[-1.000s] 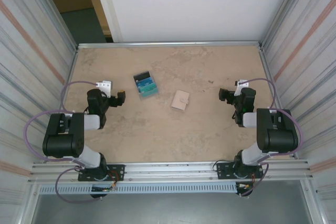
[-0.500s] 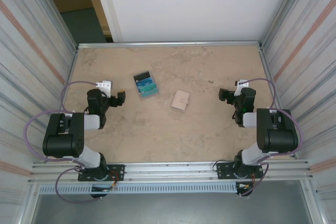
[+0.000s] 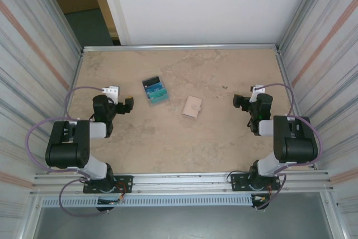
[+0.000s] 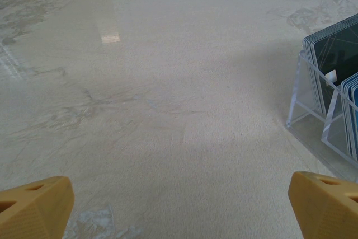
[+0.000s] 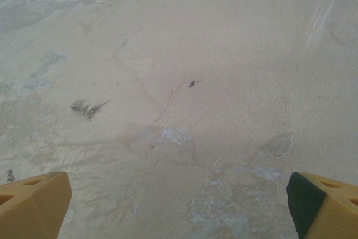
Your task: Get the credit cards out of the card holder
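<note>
Holds left gripper [image 3: 129,105] and right gripper [image 3: 238,102] wide open, empty; finds closed wallet [image 3: 192,107] between, nearer the right.

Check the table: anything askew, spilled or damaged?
Nothing spilled or broken. The credit cards stand in a clear rack set at a slant on the tabletop; the beige wallet lies shut, slightly tilted. Minor: dark smudges on the surface.
</note>
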`<act>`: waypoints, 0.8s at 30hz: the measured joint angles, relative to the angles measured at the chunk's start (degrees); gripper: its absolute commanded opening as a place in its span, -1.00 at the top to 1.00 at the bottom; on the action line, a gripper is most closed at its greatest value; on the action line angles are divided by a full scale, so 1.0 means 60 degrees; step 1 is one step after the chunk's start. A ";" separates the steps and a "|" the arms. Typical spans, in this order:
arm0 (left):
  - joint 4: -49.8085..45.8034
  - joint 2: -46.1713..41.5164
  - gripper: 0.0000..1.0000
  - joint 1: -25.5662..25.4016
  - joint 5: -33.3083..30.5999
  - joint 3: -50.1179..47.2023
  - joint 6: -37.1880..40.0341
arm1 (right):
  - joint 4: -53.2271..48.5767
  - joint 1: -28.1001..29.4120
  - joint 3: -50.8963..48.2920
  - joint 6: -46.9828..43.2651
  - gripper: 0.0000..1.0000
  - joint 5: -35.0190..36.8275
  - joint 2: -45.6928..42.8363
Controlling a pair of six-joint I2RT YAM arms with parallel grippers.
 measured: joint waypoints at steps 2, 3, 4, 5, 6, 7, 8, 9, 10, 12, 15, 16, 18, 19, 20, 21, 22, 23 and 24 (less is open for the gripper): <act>-0.0117 -0.0073 -0.97 0.0000 -0.0047 0.0007 -0.0029 | -0.0080 0.0000 0.0022 0.0004 -0.97 0.0000 -0.0004; -0.0233 -0.0168 -0.98 0.0000 -0.0084 0.0007 -0.0044 | -0.0178 0.0000 0.0062 0.0004 -0.97 0.0007 -0.0011; -0.0357 -0.0321 -0.98 0.0000 -0.0127 0.0007 -0.0073 | -0.0262 0.0000 0.0091 0.0004 -0.97 0.0007 -0.0029; -0.0433 -0.0455 -0.98 0.0000 -0.0182 0.0007 -0.0098 | -0.0328 0.0000 0.0106 0.0004 -0.97 0.0029 -0.0055; -0.0510 -0.0616 -0.98 0.0000 -0.0244 0.0007 -0.0113 | -0.0390 0.0000 0.0109 0.0004 -0.97 0.0036 -0.0113; -0.0623 -0.0816 -0.98 0.0000 -0.0299 0.0007 -0.0149 | -0.0444 0.0000 0.0109 0.0007 -0.97 0.0044 -0.0178; -0.0747 -0.1013 -0.98 0.0000 -0.0346 0.0007 -0.0182 | -0.0484 0.0000 0.0109 0.0015 -0.97 0.0062 -0.0251; -0.0860 -0.1188 -0.98 0.0000 -0.0375 0.0007 -0.0208 | -0.0546 0.0000 0.0109 0.0029 -0.97 0.0073 -0.0335; -0.0994 -0.1417 -0.98 0.0000 -0.0437 0.0007 -0.0251 | -0.0648 0.0000 0.0109 0.0033 -0.97 0.0102 -0.0459; -0.1264 -0.1836 -0.98 0.0000 -0.0550 0.0007 -0.0328 | -0.0874 0.0000 0.0120 0.0036 -0.97 0.0182 -0.0703; -0.1650 -0.2510 -0.97 0.0000 -0.0801 0.0007 -0.0565 | -0.1370 0.0000 0.0222 0.0127 -0.97 0.0324 -0.1177; -0.1778 -0.2725 -0.98 0.0000 -0.0856 0.0007 -0.0667 | -0.1530 0.0000 0.0270 0.0182 -0.97 0.0382 -0.1344; -0.2113 -0.3177 -0.98 0.0000 -0.0973 0.0007 -0.0940 | -0.1909 0.0000 0.0393 0.0266 -0.97 0.0543 -0.1687; -0.2350 -0.3402 -0.97 0.0000 -0.1035 0.0018 -0.1115 | -0.2120 0.0000 0.0474 0.0321 -0.97 0.0616 -0.1854; -0.2579 -0.3595 -0.98 0.0000 -0.1078 0.0029 -0.1279 | -0.2313 0.0000 0.0546 0.0404 -0.97 0.0699 -0.1985; -0.2860 -0.3836 -0.98 0.0000 -0.1122 0.0047 -0.1494 | -0.2543 0.0000 0.0648 0.0470 -0.97 0.0769 -0.2142; -0.3155 -0.4080 -0.98 0.0000 -0.1184 0.0076 -0.1730 | -0.2736 0.0004 0.0725 0.0517 -0.97 0.0827 -0.2266; -0.3435 -0.4273 -0.98 -0.0011 -0.1231 0.0124 -0.1934 | -0.2903 0.0018 0.0783 0.0565 -0.97 0.0911 -0.2382; -0.3752 -0.4484 -0.98 -0.0055 -0.1293 0.0193 -0.2127 | -0.3096 0.0040 0.0834 0.0667 -0.97 0.1002 -0.2521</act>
